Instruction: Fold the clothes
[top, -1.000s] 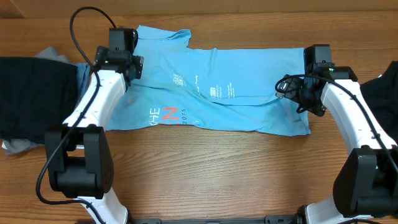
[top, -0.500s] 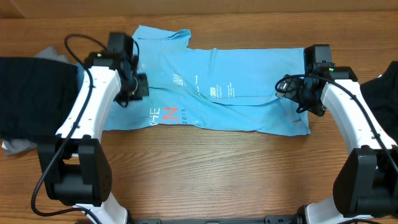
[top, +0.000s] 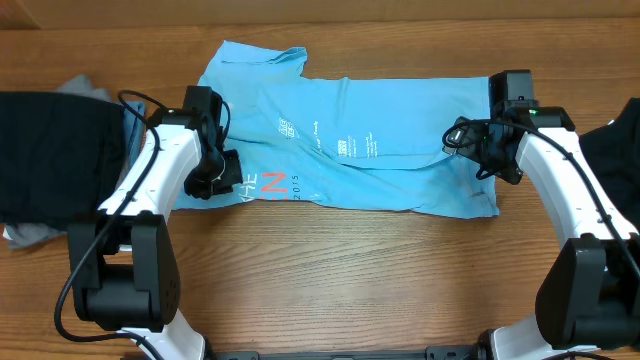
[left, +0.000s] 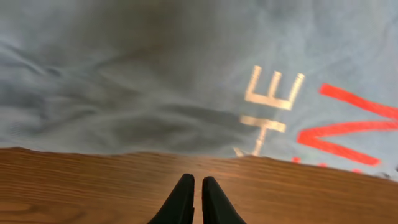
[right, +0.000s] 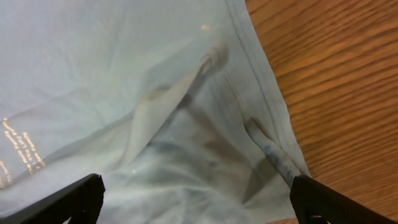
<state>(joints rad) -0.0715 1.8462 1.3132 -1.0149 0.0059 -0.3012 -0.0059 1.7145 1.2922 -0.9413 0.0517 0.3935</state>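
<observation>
a sky-blue t-shirt (top: 400, 110) is shown spread lengthwise across the upper middle of the wooden table (top: 350, 290), its white and red lettering facing up near its lower left edge, and a black garment (top: 50, 150) is heaped at the left edge of the frame. the left gripper (left: 198, 185) is seen with its fingers pressed almost together above bare wood just below the shirt's hem, no cloth being visible between them. the right gripper (right: 196, 183) is held spread wide over the rumpled right end of the shirt, nothing being gripped.
</observation>
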